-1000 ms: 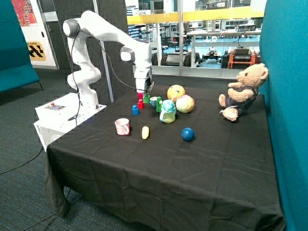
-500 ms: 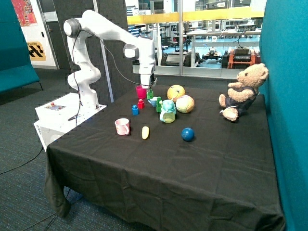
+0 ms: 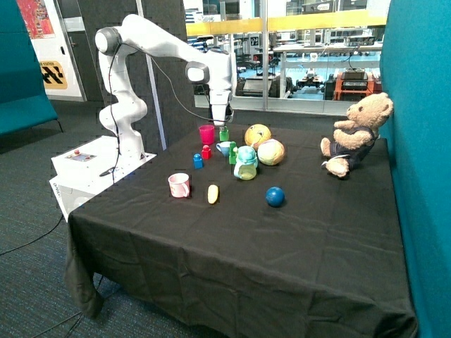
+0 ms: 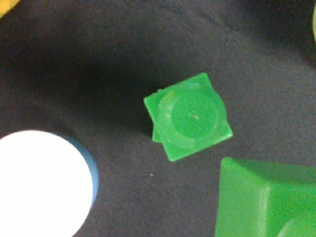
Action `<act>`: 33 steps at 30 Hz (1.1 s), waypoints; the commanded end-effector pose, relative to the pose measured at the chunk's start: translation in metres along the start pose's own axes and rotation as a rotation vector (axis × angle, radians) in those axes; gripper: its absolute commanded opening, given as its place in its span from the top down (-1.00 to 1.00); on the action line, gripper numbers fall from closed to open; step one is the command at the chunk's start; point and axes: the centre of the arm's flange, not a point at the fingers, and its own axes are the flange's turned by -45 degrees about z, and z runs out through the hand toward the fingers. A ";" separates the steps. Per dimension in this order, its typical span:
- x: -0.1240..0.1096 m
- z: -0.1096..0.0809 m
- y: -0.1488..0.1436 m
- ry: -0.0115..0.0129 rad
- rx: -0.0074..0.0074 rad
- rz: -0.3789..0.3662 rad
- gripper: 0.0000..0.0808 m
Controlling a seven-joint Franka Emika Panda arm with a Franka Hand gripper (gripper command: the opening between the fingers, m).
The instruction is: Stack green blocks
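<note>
Arm: the white Franka reaches from its base at the table's far corner out over the black cloth (image 3: 296, 253).
Pink cup (image 3: 180, 185): alone near the front, well apart from the work.
Blue brick (image 3: 198, 161) and red brick (image 3: 206, 151): side by side on the cloth, no part of the job.
Magenta cup (image 3: 206, 134): upright just beside the hand.
Gripper (image 3: 223, 126): raised above the cluster of toys, and by the look of it pinching the carried green block (image 3: 224, 134), which hangs just under it, clear of the cloth.
Standing green blocks (image 4: 190, 118): on the cloth next to the light blue cup (image 3: 225, 148), stud up; an offset green edge beneath suggests two already stacked.
Key relation: the standing blocks lie below the carried block and off to one side, toward the front of the table. Their square top sits turned at an angle to the carried block's edges, so the drop likely needs a shift across and perhaps a twist.
Views: the outside view gives height and neighbours; only the wrist view shows the sideways offset and the stud. Neither shows the fingers plainly.
Teddy bear (image 3: 356, 134): seated at the far edge, well apart.
</note>
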 end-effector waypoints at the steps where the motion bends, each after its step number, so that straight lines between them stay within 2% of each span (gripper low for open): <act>1: 0.012 -0.001 -0.010 -0.0039 0.0037 -0.023 1.00; 19: 0.015 0.003 -0.018 -0.0039 0.0038 -0.033 1.00; 33: 0.012 0.009 -0.014 -0.0039 0.0038 -0.028 1.00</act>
